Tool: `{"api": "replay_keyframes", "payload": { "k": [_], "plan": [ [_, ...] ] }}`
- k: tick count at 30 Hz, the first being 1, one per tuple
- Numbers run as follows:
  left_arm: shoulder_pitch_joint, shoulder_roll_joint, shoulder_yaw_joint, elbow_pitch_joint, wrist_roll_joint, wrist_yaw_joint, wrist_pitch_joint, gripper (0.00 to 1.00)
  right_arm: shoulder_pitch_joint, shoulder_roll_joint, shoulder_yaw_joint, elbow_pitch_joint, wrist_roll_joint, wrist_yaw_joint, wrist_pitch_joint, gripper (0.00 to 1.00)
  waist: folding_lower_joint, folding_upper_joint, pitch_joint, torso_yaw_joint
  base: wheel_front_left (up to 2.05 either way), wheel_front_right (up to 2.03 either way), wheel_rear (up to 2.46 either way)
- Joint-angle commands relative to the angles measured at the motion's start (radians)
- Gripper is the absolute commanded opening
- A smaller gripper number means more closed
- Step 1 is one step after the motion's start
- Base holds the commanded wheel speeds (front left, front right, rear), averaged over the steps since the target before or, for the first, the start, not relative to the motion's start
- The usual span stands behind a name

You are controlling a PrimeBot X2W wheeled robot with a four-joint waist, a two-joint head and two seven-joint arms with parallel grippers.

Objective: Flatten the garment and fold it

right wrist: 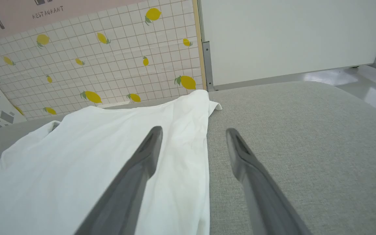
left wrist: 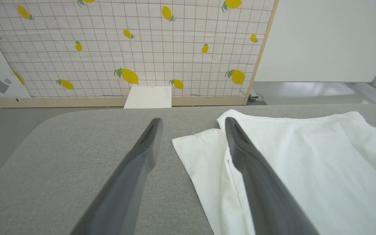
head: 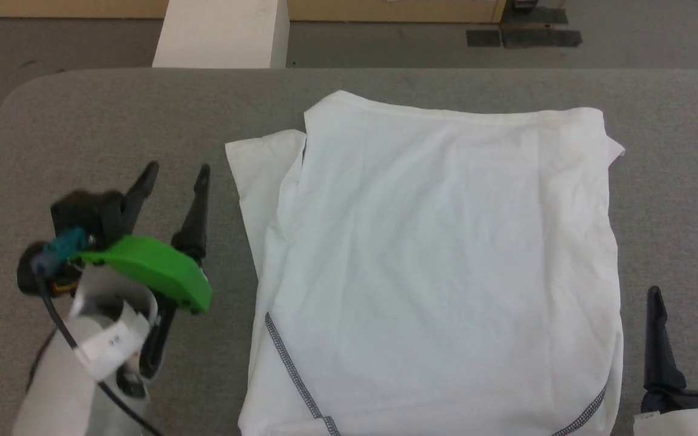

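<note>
the shirt (head: pixel 440 266) runs off the bottom edge of the head view, so its lower end is out of frame. a fold at its left side lies partly under the top layer. the box (head: pixel 222 33) is cut by the top edge. the right gripper (head: pixel 678 295) is cropped at the lower right. the left gripper (head: pixel 177 168) is blurred, and the tag (head: pixel 113 342) on its arm is unreadable.

A grey table (head: pixel 113 109) stands on grey floor (head: pixel 385 45), a white box (head: pixel 222 33) against the lemon-patterned wall (left wrist: pixel 142 49) beyond
</note>
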Motion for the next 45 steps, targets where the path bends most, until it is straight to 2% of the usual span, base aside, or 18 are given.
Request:
{"api": "replay_keyframes", "payload": {
  "k": [1,5,10,17,22,30,37,38,40,45],
  "plan": [
    [-0.069,0.023,0.009,0.018,-0.012,-0.01,0.045,1.0,-0.023,0.001,0.004,-0.006,0.006,-0.002,-0.009,1.0,0.0,0.0,0.062,-0.009,0.0,0.0,0.0],
    [-0.231,0.037,0.051,0.105,-0.102,-0.022,0.176,1.0,-0.049,0.001,0.013,-0.006,0.01,-0.002,-0.013,1.0,0.0,0.0,0.111,-0.024,0.0,0.0,0.0],
    [-0.361,0.101,0.045,0.232,-0.144,-0.052,0.355,1.0,-0.08,0.001,0.022,0.005,0.012,-0.002,-0.021,1.0,0.0,0.0,0.168,-0.059,0.0,0.0,0.0],
    [-0.458,0.136,0.033,0.313,-0.17,-0.042,0.518,1.0,-0.106,0.001,0.024,0.006,0.009,-0.002,-0.021,1.0,0.0,0.0,0.24,-0.097,0.0,0.0,0.0],
    [-0.495,0.145,0.026,0.338,-0.182,-0.033,0.581,1.0,-0.12,0.001,0.025,0.003,0.007,-0.002,-0.018,1.0,0.0,0.0,0.281,-0.119,0.0,0.0,0.0],
    [-0.497,0.149,0.03,0.377,-0.171,0.022,0.616,1.0,-0.135,0.001,0.025,0.005,0.012,-0.002,-0.018,1.0,0.0,0.0,0.323,-0.137,0.0,0.0,0.0],
    [-0.483,0.139,0.028,0.403,-0.199,0.035,0.664,1.0,-0.152,0.001,0.015,0.008,0.012,-0.002,-0.014,1.0,0.0,0.0,0.344,-0.141,0.0,0.0,0.0],
    [-0.482,0.137,0.026,0.404,-0.203,0.035,0.671,0.8,-0.154,0.001,0.014,0.007,0.012,-0.002,-0.014,1.0,0.0,0.0,0.346,-0.14,0.0,0.0,0.0],
    [-0.483,0.136,0.023,0.399,-0.208,0.026,0.67,0.0,-0.158,0.001,0.009,0.007,0.011,-0.002,-0.012,1.0,0.0,0.0,0.35,-0.138,0.0,0.0,0.0],
    [-0.494,0.126,0.037,0.403,-0.216,0.024,0.616,0.0,-0.169,0.001,0.004,0.012,0.005,-0.002,-0.007,1.0,0.0,0.0,0.339,-0.126,0.0,0.0,0.0]
  ]
}}
